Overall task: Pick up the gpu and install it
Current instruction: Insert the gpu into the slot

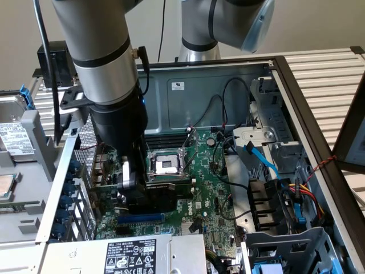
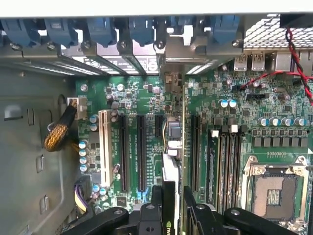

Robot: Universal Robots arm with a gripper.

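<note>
The gpu (image 2: 171, 164) shows edge-on in the wrist view, standing upright over the green motherboard (image 2: 146, 93) between two long black expansion slots (image 2: 141, 152). Its metal bracket end (image 2: 172, 58) reaches the case's rear slot openings. My gripper (image 2: 171, 208) is shut on the card's upper edge, one black finger on each side. In the exterior view the gripper (image 1: 142, 191) is low inside the open computer case, with the card's black body (image 1: 165, 197) beneath it, just in front of the CPU socket (image 1: 165, 165). Whether the card's connector sits in a slot is hidden.
Blue slot latches (image 2: 102, 29) line the case's rear wall. Empty memory slots (image 2: 213, 166) and the empty CPU socket (image 2: 274, 196) lie beside the card. The grey power supply (image 1: 125, 254) is at the front, drive bays and loose cables (image 1: 296, 194) at the exterior view's right.
</note>
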